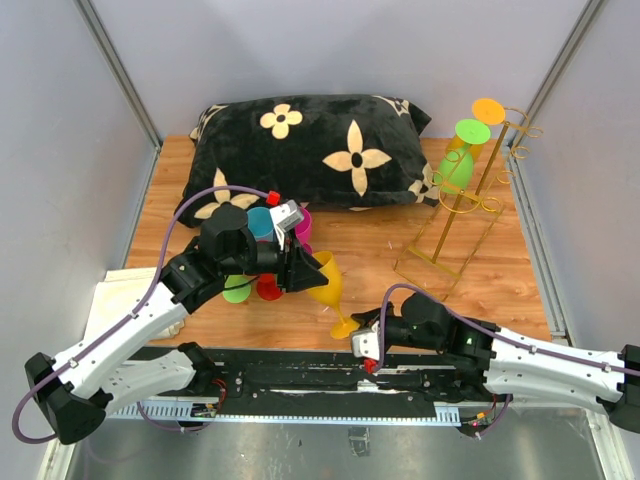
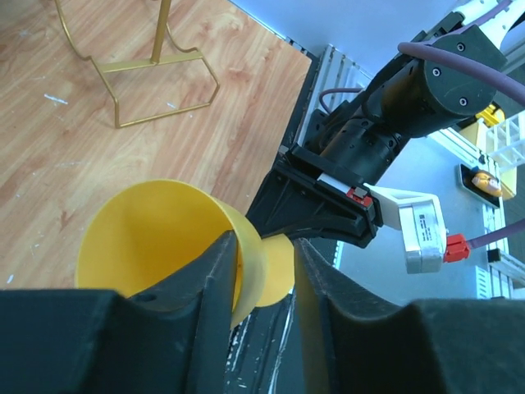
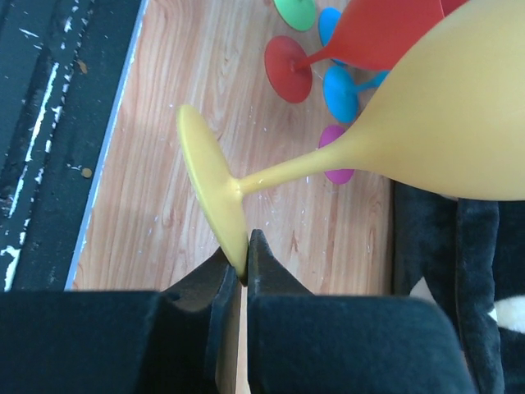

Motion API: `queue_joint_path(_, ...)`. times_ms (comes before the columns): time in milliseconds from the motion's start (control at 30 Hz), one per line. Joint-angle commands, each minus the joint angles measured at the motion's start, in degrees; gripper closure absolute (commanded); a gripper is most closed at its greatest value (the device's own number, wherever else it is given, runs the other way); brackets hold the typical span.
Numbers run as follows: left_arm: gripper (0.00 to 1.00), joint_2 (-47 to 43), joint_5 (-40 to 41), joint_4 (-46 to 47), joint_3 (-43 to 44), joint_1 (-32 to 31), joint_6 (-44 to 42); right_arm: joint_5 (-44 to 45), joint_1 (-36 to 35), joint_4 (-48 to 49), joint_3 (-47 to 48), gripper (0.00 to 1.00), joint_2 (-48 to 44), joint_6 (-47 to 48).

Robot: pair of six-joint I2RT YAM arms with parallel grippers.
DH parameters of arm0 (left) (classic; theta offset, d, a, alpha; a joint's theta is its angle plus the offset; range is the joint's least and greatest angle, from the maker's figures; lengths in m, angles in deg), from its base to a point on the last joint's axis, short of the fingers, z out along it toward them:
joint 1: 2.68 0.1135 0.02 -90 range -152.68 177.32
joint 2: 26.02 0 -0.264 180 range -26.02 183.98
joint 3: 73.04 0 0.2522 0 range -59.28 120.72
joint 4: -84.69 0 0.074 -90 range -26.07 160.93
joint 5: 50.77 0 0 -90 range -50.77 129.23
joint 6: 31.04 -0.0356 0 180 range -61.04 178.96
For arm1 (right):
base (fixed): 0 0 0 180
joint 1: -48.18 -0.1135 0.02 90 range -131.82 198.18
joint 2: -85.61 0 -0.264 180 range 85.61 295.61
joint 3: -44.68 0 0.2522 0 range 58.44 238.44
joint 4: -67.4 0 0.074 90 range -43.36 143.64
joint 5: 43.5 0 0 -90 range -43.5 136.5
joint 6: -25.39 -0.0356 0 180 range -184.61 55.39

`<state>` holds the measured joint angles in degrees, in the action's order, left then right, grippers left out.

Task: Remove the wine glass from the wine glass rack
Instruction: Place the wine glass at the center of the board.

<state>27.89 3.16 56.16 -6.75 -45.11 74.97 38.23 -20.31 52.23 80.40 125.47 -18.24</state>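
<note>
The wine glass (image 1: 325,280) is pinched at the foot by the right gripper (image 3: 244,254); the left gripper (image 2: 262,246) is set around its rim, hold unclear; it should be squeezed softly.

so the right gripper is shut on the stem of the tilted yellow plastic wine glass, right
Not the stem: the right gripper is shut on the rim of the round foot of the tilted yellow plastic wine glass, and the thin stem is untouched. The right wrist view shows this.
</note>
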Motion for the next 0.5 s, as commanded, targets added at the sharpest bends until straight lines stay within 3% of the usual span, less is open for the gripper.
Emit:
queue_joint_path(0,0.71,0.1,-6.0,-2.9,1.7,-1.0,-1.2,9.3,-0.1,3.6,-0.8,0.96,-0.6,-1.6)
queue_joint_path(133,0.98,0.8,-5.7,-3.6,2.0,-1.1,-1.7,11.8,-0.2,4.1,-1.1,0.96,-1.7,-2.0)
queue_joint_path(367,0.99,0.6,2.2,-3.5,2.7,-1.1,-0.6,11.0,-0.2,5.0,-2.1,0.9,-4.1,-1.5)
queue_joint_path(467,1.0,0.5,2.9,-2.8,2.7,-1.1,-0.2,9.6,-0.2,5.1,-2.6,0.8,-5.5,-1.4)
